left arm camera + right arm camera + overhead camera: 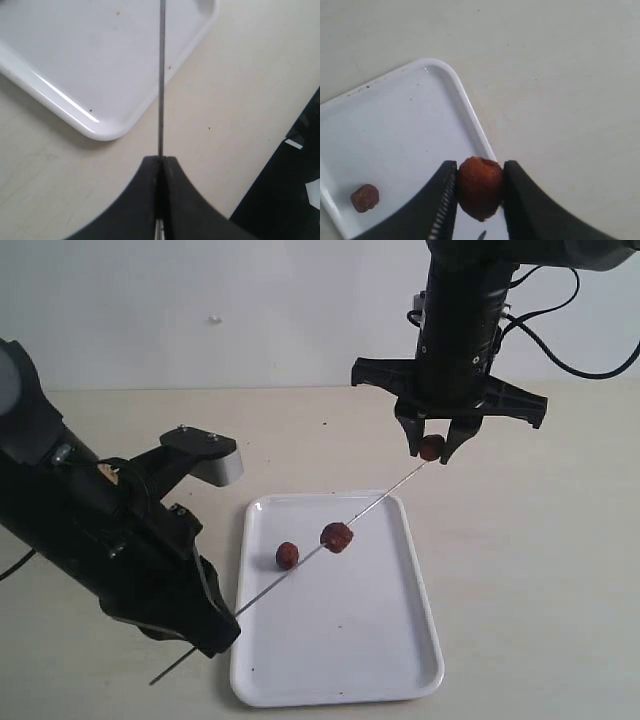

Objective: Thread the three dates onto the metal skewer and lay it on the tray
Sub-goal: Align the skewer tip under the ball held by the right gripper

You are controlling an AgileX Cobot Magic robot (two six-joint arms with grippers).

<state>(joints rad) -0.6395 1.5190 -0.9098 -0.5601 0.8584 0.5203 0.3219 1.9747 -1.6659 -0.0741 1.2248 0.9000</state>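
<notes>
My left gripper (218, 632) (161, 160) is shut on the thin metal skewer (290, 573) (161, 75), holding it near its lower end, slanting up over the white tray (340, 650) (100, 65). One dark date (337, 537) sits threaded on the skewer above the tray. A second date (287, 555) (365, 197) lies loose on the tray beside the rod. My right gripper (431, 452) (480, 192) is shut on the third date (431, 447) (480, 185), right at the skewer's upper tip (481, 234).
The tray (395, 135) lies on a pale beige tabletop (540, 580). Black cables hang behind the right arm (460, 320). The left arm's dark body (90, 530) fills the left foreground.
</notes>
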